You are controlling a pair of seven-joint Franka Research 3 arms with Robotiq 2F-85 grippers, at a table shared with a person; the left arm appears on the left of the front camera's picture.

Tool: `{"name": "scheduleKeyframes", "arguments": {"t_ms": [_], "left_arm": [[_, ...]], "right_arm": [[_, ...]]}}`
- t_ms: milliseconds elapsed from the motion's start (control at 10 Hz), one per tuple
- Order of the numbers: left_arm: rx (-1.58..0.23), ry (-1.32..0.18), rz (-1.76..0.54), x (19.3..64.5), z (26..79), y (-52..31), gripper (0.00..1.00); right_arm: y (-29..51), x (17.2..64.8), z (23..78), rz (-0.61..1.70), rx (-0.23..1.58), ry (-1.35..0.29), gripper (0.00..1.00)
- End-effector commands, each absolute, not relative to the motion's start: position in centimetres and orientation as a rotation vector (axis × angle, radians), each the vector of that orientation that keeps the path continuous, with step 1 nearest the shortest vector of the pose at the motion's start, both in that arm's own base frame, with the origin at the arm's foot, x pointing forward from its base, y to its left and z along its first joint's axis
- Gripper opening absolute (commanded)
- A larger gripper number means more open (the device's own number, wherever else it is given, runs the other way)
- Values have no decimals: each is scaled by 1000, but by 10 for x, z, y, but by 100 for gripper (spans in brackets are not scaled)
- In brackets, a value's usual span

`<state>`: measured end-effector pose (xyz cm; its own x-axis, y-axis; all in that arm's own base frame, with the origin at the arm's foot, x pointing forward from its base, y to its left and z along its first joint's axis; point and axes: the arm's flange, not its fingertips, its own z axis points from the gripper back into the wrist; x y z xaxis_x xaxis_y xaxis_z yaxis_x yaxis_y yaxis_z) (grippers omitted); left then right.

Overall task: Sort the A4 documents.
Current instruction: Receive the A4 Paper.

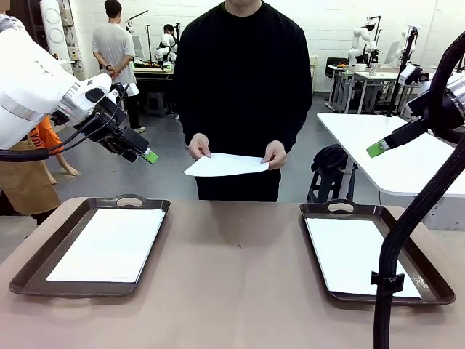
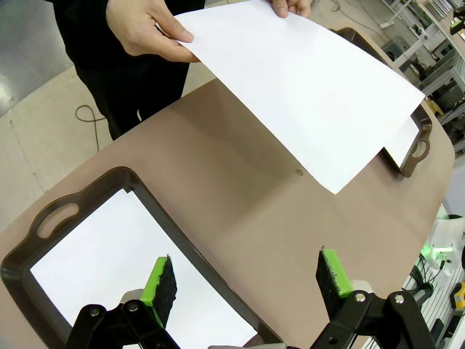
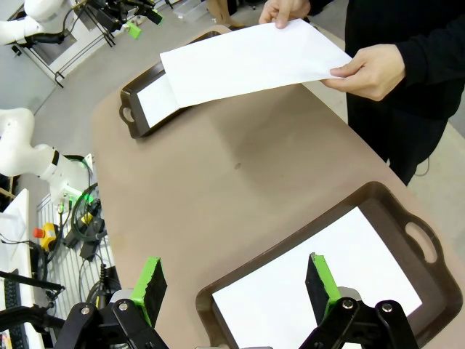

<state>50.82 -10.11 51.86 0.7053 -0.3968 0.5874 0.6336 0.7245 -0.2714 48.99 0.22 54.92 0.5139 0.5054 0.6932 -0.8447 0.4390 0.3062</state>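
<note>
At the left of the front view we see our left gripper (image 1: 145, 155) raised above the brown counter (image 1: 232, 276), its jaws released and holding nothing; the left wrist view confirms this, with the green pads (image 2: 161, 289) standing wide apart and only air between them. Below it sits the left tray (image 1: 43, 258), dark brown with a handle at its far end, and a white A4 sheet (image 1: 109, 243) lies flat on its floor.

Toward the middle, a person in a black top stands at the far side of the counter, holding another A4 document (image 1: 225, 166) level in the air with both hands, one hand (image 1: 198, 147) at one edge and the other hand (image 1: 275, 154) at the opposite edge. This sheet hangs above the counter's far edge, touching neither tray. In the left wrist view it reaches out over the bare counter between the two trays.

At the right lies the right tray (image 1: 436, 287), the same dark brown kind, with its own white sheet (image 1: 356, 254) flat inside. A black cable hose (image 1: 396, 247) crosses in front of it. Above, our right gripper (image 1: 378, 148) is also lifted clear of the counter, and the right wrist view shows its jaws released, empty, with the green fingertips (image 3: 320, 280) set wide.
</note>
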Motion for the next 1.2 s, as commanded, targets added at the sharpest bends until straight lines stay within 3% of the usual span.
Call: {"name": "scheduleKeyframes", "arguments": {"t_ms": [0,1100], "left_arm": [[-481,-534,-594,508,519,-100,100],[-481,-534,-594,508,519,-100,100]], "right_arm": [[3,490,550,896,698,-561,100],[3,490,550,896,698,-561,100]]}}
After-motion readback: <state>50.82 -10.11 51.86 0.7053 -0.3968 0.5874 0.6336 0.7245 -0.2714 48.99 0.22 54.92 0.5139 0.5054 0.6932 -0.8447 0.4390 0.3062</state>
